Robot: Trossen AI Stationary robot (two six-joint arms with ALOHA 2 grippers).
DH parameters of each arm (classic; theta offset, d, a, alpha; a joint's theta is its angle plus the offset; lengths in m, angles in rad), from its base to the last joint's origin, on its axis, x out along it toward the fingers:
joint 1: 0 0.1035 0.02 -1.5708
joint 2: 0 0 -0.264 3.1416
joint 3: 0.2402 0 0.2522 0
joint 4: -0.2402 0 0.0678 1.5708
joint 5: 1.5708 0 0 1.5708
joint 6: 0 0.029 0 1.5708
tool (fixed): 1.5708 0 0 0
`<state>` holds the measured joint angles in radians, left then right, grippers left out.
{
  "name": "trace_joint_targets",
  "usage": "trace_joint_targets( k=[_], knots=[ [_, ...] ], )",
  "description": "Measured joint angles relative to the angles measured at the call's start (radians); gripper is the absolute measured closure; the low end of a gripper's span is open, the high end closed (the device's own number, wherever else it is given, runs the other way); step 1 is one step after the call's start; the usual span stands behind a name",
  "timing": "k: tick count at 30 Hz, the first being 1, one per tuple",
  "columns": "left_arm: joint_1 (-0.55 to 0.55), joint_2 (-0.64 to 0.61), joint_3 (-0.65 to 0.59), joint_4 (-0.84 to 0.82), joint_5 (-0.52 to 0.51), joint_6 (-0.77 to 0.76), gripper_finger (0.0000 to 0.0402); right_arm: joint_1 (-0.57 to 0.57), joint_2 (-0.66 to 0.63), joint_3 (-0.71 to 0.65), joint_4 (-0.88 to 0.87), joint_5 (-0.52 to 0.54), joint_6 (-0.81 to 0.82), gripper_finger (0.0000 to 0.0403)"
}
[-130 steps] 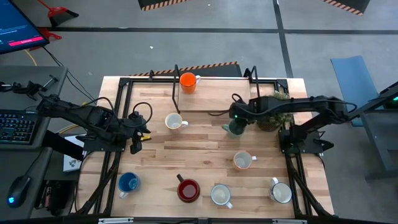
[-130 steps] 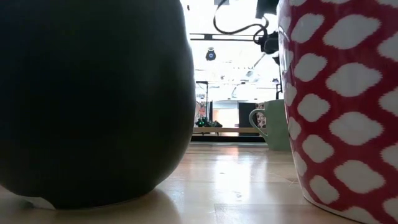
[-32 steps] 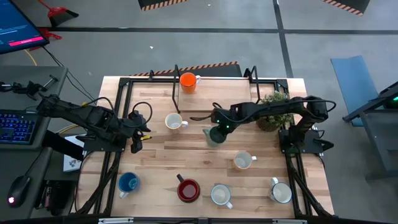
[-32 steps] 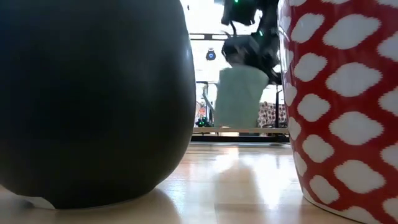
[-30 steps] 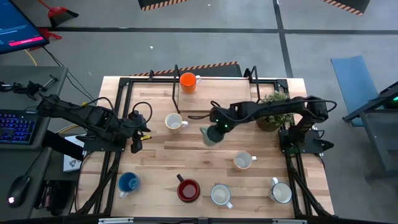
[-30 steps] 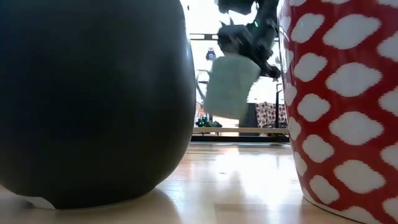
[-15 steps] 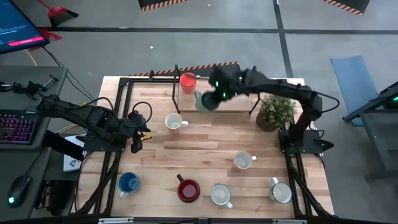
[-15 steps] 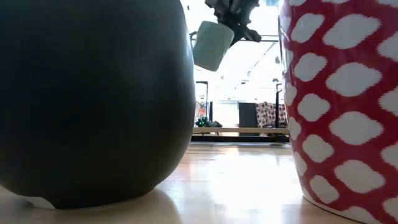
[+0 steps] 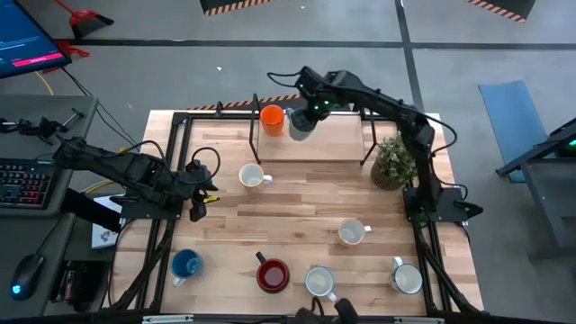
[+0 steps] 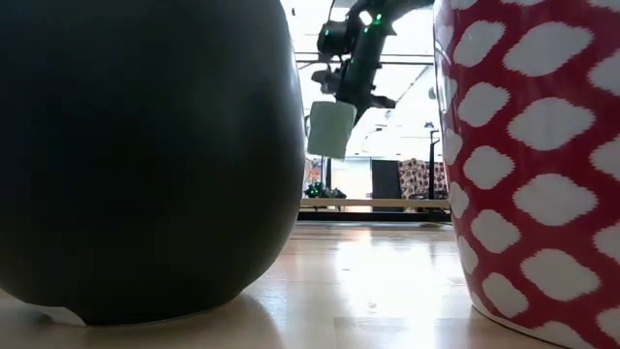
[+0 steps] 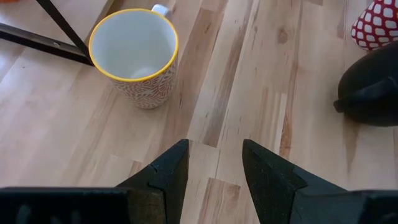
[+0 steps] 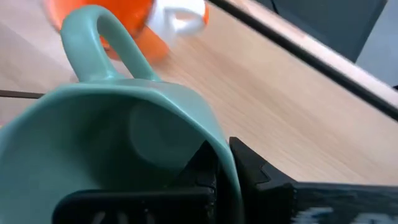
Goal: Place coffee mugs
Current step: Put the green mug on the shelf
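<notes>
Mug (image 12: 112, 149), teal-green, seemingly glossy, handled.

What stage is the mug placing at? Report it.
Done: the orange mug stands on the raised shelf at the table's far side. In hand: the right gripper holds the teal mug by its rim, airborne beside the orange one. Left: six mugs, including the white mug; the left gripper waits open.
</notes>
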<state>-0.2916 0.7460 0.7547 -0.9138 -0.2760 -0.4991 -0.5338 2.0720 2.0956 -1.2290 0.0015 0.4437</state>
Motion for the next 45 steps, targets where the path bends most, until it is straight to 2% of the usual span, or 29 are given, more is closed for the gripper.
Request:
trace_joint_targets(
  k=[14, 45],
  knots=[
    [0.000, 0.000, 0.000, 0.000, 0.000, -0.024, 0.0261, -0.074, 0.040, 0.000, -0.018, 0.052, 0.049, 0.0403],
    [0.000, 0.000, 0.000, 0.000, -0.008, -0.047, 0.0261, -0.057, 0.105, 0.000, 0.018, 0.134, 0.098, 0.0403]
  ],
)
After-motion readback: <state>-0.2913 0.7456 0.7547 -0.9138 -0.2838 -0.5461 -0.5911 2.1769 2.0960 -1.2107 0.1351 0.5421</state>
